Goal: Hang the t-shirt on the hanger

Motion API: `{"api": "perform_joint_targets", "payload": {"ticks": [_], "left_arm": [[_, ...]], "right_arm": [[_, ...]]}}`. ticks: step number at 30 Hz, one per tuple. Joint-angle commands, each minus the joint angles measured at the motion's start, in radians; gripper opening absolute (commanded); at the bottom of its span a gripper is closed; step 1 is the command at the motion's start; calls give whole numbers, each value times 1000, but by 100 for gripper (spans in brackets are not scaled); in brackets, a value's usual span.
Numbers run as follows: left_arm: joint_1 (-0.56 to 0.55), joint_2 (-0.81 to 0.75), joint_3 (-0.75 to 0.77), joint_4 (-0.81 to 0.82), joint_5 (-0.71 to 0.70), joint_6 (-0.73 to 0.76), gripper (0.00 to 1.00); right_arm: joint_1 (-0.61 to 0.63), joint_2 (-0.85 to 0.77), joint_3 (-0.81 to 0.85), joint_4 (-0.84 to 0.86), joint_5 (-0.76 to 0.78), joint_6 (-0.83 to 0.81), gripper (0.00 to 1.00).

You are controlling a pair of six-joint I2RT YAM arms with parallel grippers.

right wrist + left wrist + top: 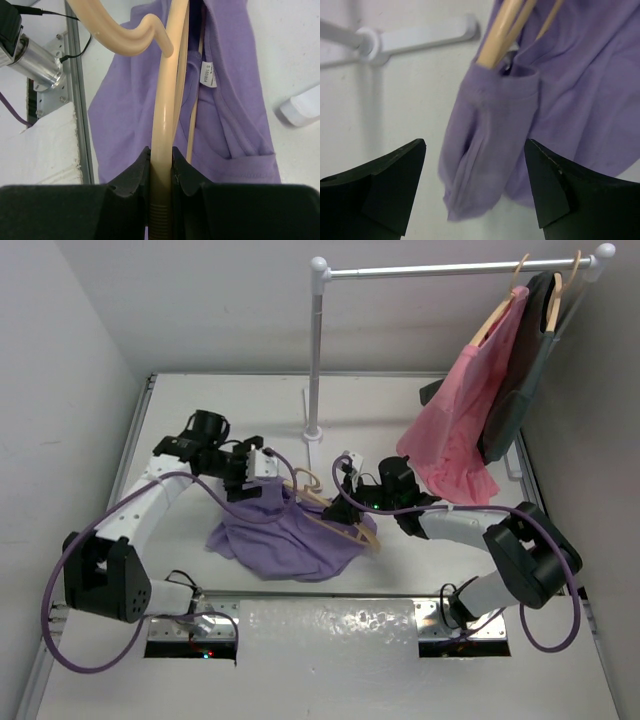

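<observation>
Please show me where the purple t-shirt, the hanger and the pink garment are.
t-shirt (280,540): top external view, middle of the crumpled cloth.
hanger (163,100): right wrist view, the tan curved bar, mid-length.
pink garment (455,430): top external view, middle of the hanging cloth.

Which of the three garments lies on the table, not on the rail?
The purple t-shirt, heaped on the table; the pink garment and dark grey garment hang on the rail.

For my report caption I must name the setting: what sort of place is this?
Probably a robotics lab test cell: plain white walls enclose a white table, the left arm and right arm are bolted at its near edge, and a garment rail holds a pink garment.
</observation>
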Motion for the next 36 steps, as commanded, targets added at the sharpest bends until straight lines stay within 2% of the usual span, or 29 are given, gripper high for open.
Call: {"api": "perform_joint_targets", "payload": {"ticks": [1, 2, 5, 6, 7, 8, 12, 13, 14, 15, 19, 21, 24, 27, 29, 34, 36], "left_arm": [[-86, 54, -30, 24, 105, 119, 77], [-93, 59, -44, 109, 103, 63, 76], [-94, 102, -52, 226, 92, -76, 73], [-93, 117, -23, 227, 91, -74, 66], [-94, 140, -9, 195, 103, -7, 59], [-94, 146, 8, 123, 114, 31, 49], [-114, 174, 2, -3, 126, 142, 32], [-117, 174, -4, -23, 126, 182, 25], [-120, 172, -16, -34, 128, 187, 11], [-120, 166, -19, -36, 140, 187, 8], [-124, 145, 0, -48, 203, 136, 9], [-127, 134, 17, -63, 238, 115, 18], [-133, 123, 4, -66, 250, 81, 22], [-139, 122, -16, -60, 249, 69, 17], [-139, 119, -19, -62, 227, 66, 2], [-139, 108, -19, -91, 155, 67, 0], [-139, 90, -21, -86, 146, 21, 0]], "right_arm": [[8, -45, 51, 22, -41, -50, 0], [13, -51, 60, 1, -40, -57, 0], [19, -70, 88, -71, -41, -99, 0], [21, -74, 91, -80, -44, -105, 0], [21, -84, 92, -82, -43, -111, 0], [21, -88, 94, -85, -41, -114, 0], [21, -96, 123, -108, -33, -140, 0], [21, -91, 132, -108, -33, -143, 0], [21, -85, 138, -107, -33, -142, 0], [21, -81, 143, -105, -33, -143, 0], [21, -39, 186, -99, -43, -134, 0], [21, -21, 198, -97, -43, -139, 0], [21, -4, 233, -107, -41, -150, 0], [21, 5, 258, -120, -40, -160, 0], [21, 8, 278, -136, -35, -179, 0], [21, 11, 303, -189, -18, -217, 0], [22, 8, 303, -193, 2, -223, 0]]}}
